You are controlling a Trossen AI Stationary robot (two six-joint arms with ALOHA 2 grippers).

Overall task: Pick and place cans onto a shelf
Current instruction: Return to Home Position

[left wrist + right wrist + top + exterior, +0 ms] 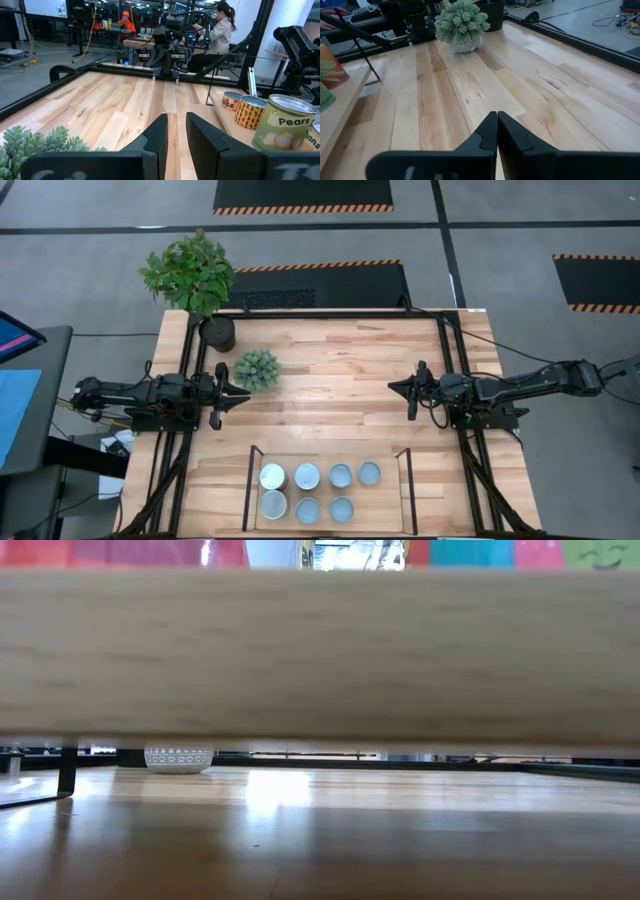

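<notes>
Now the left gripper (238,392) is raised at the 9 o'clock side of the table (340,360), pointing inward. Its two dark fingers (157,135) are parted by a narrow gap with nothing between them. Just off its tip, toward 1 o'clock, stands a small pale-green succulent (257,370) in a white pot. A leafy plant in a black pot (216,332) is at the 11 o'clock corner.

Across the board at 3 o'clock, the right gripper (396,387) faces it, fingers pressed together and empty.

The shelf (385,505) lies at 6 o'clock, a light wooden board with a thin dark bracket at each end. Seven cans (307,476) stand upright on it, four in the far row and three in the near row, set close together. They are short cylinders with round silvery-blue tops, and the whitish-topped can (273,476) is at the far row's 9 o'clock end. The left wrist view shows their labels, among them a green-and-yellow Pears can (282,122).

In the low view a pale blurred band fills most of the picture, probably the shelf's edge.
</notes>
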